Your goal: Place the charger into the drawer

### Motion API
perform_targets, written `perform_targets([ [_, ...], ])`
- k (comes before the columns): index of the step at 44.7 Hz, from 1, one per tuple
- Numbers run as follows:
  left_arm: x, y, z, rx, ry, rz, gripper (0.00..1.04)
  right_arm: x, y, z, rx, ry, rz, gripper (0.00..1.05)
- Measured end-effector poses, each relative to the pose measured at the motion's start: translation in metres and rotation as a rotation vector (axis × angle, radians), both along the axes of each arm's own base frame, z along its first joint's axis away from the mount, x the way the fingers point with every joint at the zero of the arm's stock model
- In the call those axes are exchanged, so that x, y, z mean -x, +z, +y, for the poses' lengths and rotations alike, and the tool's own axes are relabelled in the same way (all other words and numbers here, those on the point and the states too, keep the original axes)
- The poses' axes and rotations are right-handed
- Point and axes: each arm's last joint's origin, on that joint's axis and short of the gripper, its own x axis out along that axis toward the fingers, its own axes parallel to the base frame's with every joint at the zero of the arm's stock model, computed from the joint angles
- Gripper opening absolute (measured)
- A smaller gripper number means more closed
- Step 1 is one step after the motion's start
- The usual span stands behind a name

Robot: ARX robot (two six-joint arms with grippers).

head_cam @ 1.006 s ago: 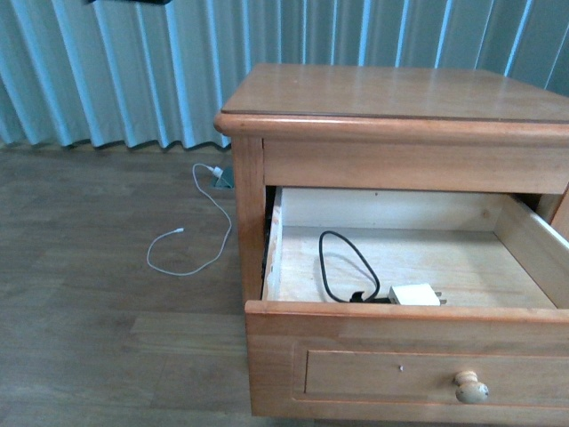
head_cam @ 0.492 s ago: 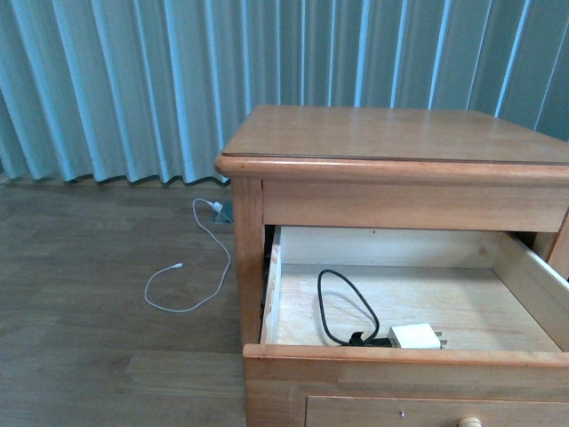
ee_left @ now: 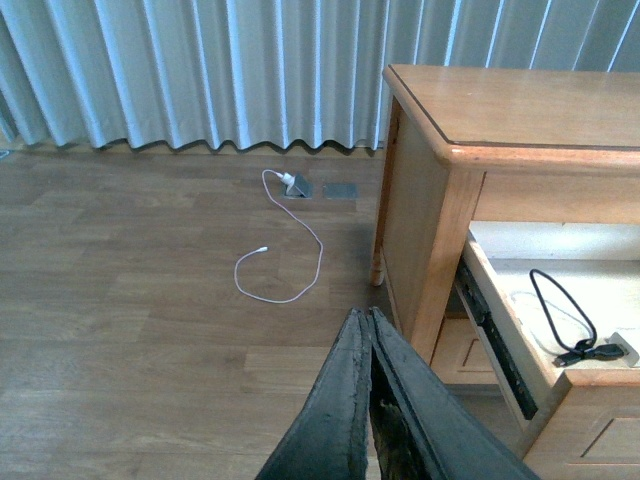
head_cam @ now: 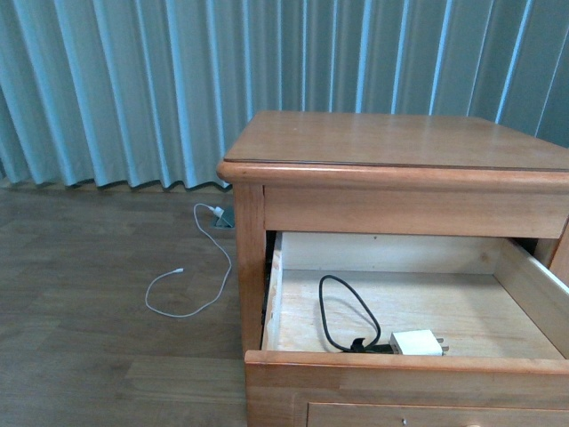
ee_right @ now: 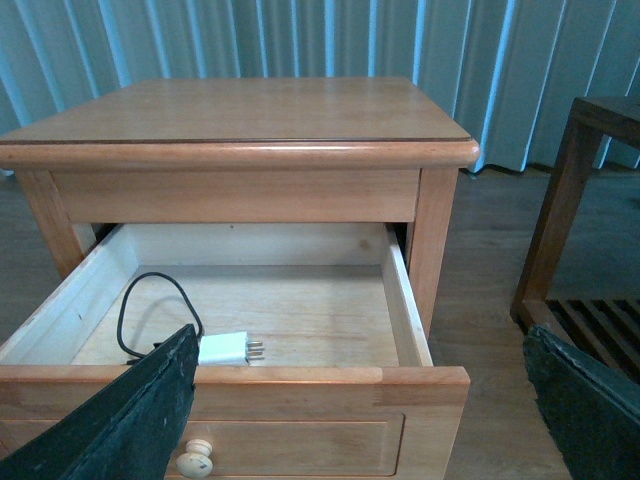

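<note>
The charger (head_cam: pixel 415 342), a small white plug block with a looped black cable (head_cam: pixel 343 311), lies inside the open drawer (head_cam: pixel 400 363) near its front panel. In the right wrist view the charger (ee_right: pixel 224 348) rests on the pale drawer floor behind the drawer front (ee_right: pixel 300 400), whose round pale knob (ee_right: pixel 195 460) shows low down. My right gripper (ee_right: pixel 365 395) hangs open in front of the drawer, holding nothing. My left gripper (ee_left: pixel 366 318) is shut and empty, out over the floor beside the nightstand (ee_left: pixel 520 110). Neither arm appears in the front view.
A thin white cable (head_cam: pixel 191 267) lies looped on the wooden floor left of the nightstand, running to a floor socket (ee_left: pixel 298 187). Blue curtains (head_cam: pixel 133 89) hang behind. A dark wooden rack (ee_right: pixel 590 260) stands on the nightstand's other side.
The front view has tilted upward: the nightstand sits lower in frame, and the drawer's knob has dropped out of sight. The charger lies in the same place in the drawer.
</note>
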Motion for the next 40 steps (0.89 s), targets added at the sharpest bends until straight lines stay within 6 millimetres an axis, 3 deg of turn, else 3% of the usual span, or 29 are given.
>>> perform_targets([
  [26, 0.016, -0.029, 0.029, 0.001, 0.005, 0.002, 0.04, 0.000, 0.000, 0.000, 0.000, 0.000, 0.000, 0.96],
  [40, 0.017, -0.035, 0.030, 0.002, 0.014, 0.001, 0.04, 0.000, 0.000, 0.000, 0.000, 0.000, 0.000, 0.96],
])
